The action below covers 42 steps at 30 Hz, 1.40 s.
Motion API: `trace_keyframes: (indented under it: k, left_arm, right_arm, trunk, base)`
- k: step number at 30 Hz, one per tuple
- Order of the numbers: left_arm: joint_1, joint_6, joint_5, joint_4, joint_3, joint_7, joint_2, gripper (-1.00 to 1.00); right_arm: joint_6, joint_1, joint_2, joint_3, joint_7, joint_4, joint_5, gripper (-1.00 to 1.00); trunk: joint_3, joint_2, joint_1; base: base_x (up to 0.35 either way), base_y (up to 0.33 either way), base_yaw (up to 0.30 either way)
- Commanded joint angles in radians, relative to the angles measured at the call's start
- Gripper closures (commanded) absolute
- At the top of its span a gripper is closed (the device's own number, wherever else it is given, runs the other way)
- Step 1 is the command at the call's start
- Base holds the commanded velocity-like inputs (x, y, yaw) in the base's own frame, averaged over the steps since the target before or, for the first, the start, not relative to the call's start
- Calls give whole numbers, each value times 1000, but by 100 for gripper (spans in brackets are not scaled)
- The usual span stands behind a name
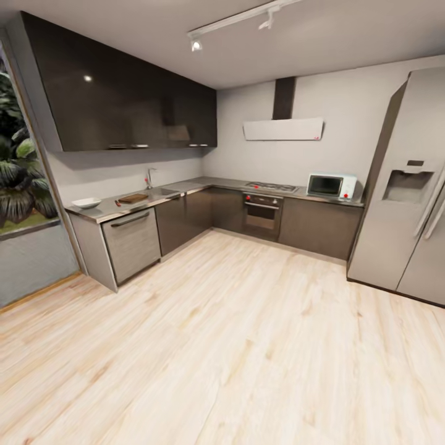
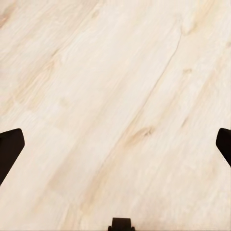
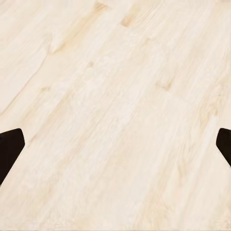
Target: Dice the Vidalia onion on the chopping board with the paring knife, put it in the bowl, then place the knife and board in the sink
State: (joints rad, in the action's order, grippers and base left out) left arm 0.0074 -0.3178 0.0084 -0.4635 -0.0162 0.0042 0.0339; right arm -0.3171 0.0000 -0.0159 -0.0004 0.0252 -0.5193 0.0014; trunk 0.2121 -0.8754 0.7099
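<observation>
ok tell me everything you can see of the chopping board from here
The chopping board is a small brown, wooden-looking rectangle lying flat on the grey countertop, far across the kitchen in the head view. It sits between the white bowl and the sink with its tap. A small red thing by its near corner, probably the paring knife, lies close beside it; whether they touch is too small to tell. Grain and handle hole cannot be made out at this distance. No fingers are near it.

head view far across kitchen, both wrist views facing floor (image 2: 115, 96)
</observation>
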Motion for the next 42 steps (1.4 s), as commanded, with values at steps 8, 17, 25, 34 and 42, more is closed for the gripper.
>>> trace_keyframes:
  k: [8, 17, 25, 34, 42]
  left_arm:
    - [0, -1, 1, -1, -1, 0, 0, -100]
    - [0, -1, 1, -1, -1, 0, 0, -100]
    - [0, -1, 1, -1, -1, 0, 0, -100]
    - [0, -1, 1, -1, -1, 0, 0, -100]
    - [0, -1, 1, -1, -1, 0, 0, -100]
  right_arm:
    - [-2, 0, -1, 0, 2, -1, 0, -100]
    - [-2, 0, -1, 0, 1, -1, 1, -100]
    - [-2, 0, -1, 0, 2, 0, 2, -100]
    - [-2, 0, -1, 0, 2, -1, 1, -100]
    - [-2, 0, -1, 0, 2, -1, 1, -100]
  trunk:
    - [1, -1, 1]
    - [1, -1, 1]
    - [1, -1, 1]
    - [1, -1, 1]
    - [1, -1, 1]
  base:
    - [333, -107, 16]
    - [332, -116, 0]
    - [332, -116, 82]
    - [332, -122, 124]
    - [325, -140, 126]
